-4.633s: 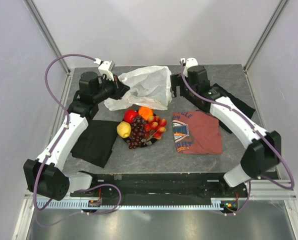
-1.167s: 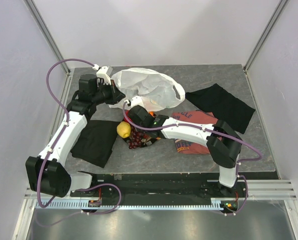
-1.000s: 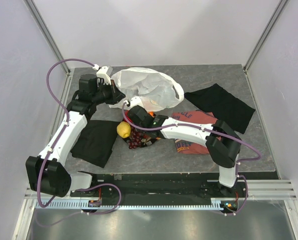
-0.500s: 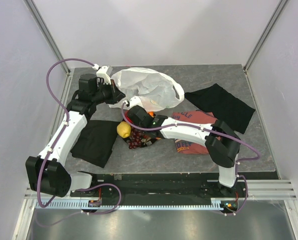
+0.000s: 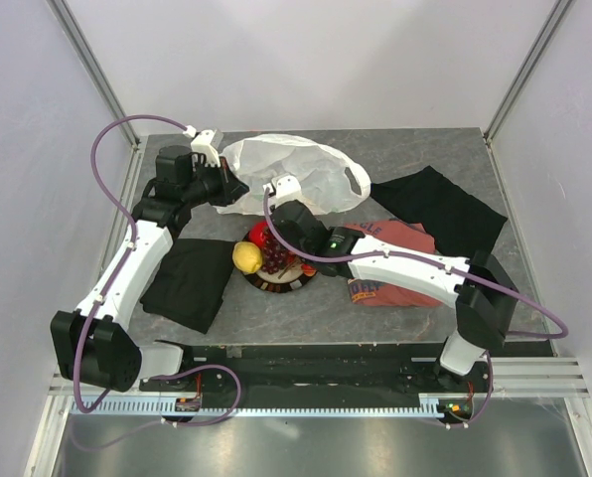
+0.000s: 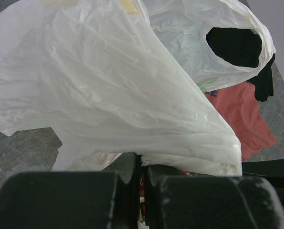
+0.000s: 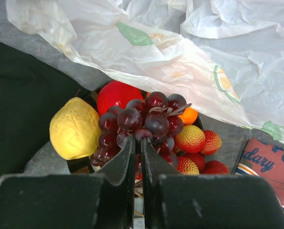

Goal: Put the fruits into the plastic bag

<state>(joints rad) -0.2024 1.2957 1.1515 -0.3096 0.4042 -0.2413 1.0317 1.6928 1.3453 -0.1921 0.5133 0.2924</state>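
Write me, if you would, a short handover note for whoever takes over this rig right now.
Left gripper: fingers shut on an edge of the plastic bag, holding it up.
Right gripper: fingers shut on the grape bunch, over the plate.
Lemon, apple, orange and small red-yellow fruits lie on the plate, next to the bag's near edge.
Done: bag and grapes gripped; no fruit seen inside the bag.
Left: every fruit goes into the bag, probably grapes first.
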